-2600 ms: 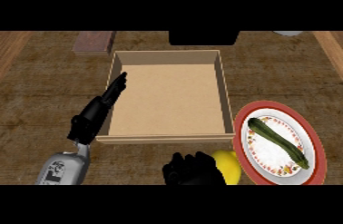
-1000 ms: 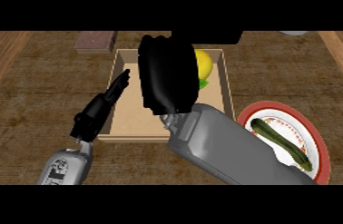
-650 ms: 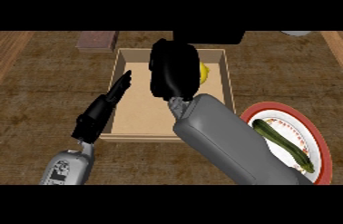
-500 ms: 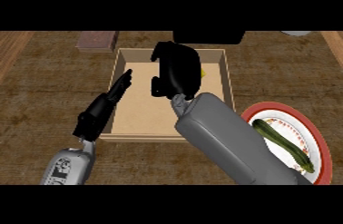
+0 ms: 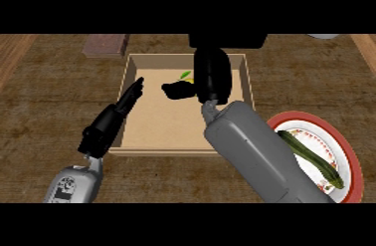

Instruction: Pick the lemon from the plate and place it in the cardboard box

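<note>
The cardboard box (image 5: 242, 75) lies open at the middle of the counter. My right hand (image 5: 214, 78) hangs over the box's far half, fingers stretched away from me and thumb (image 5: 175, 89) spread to the left. Only a sliver of the yellow lemon (image 5: 188, 80) with its green leaf shows between thumb and palm, low inside the box; the hand hides the rest. The red-rimmed plate (image 5: 354, 163) sits at the right. My left hand (image 5: 117, 113) rests open along the box's left wall.
A long green vegetable (image 5: 312, 158) lies on the plate. A brown block (image 5: 105, 44) sits beyond the box's far left corner, a dark object (image 5: 228, 40) behind its far wall, and a white item (image 5: 325, 36) at the top right edge.
My right hand carried the lemon from beside the plate over the box, then lowered and uncurled its fingers. The lemon now peeks out beside the thumb. The left hand stayed put.
</note>
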`<state>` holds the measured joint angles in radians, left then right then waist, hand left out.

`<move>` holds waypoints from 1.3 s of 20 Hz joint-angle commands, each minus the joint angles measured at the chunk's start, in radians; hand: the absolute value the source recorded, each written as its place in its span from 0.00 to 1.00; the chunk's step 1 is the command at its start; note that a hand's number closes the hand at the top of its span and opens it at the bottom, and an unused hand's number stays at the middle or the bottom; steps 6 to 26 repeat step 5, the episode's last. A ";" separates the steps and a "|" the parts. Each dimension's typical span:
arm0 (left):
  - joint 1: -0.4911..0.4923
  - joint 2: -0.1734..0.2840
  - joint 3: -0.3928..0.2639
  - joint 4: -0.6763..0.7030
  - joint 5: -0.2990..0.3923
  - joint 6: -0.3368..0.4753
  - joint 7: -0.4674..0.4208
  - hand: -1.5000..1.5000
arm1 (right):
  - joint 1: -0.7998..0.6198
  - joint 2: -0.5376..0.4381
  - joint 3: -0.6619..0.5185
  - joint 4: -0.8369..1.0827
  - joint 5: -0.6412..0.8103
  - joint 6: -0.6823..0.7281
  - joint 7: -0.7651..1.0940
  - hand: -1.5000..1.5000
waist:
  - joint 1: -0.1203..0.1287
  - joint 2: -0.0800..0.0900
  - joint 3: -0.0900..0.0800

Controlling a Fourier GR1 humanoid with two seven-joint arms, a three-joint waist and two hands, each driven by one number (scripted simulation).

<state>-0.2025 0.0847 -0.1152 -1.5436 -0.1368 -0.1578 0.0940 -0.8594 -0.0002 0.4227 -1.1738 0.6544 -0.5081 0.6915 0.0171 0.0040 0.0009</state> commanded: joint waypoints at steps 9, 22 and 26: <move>0.028 0.009 0.017 -0.018 0.004 0.001 0.002 0.50 | 0.127 -0.023 -0.156 -0.229 -0.192 -0.147 -0.175 0.00 | -0.021 -0.006 0.000; 0.028 0.009 0.017 -0.018 0.004 0.001 0.002 0.50 | 0.127 -0.023 -0.156 -0.229 -0.192 -0.147 -0.175 0.00 | -0.021 -0.006 0.000; 0.028 0.009 0.017 -0.018 0.004 0.001 0.002 0.50 | 0.127 -0.023 -0.156 -0.229 -0.192 -0.147 -0.175 0.00 | -0.021 -0.006 0.000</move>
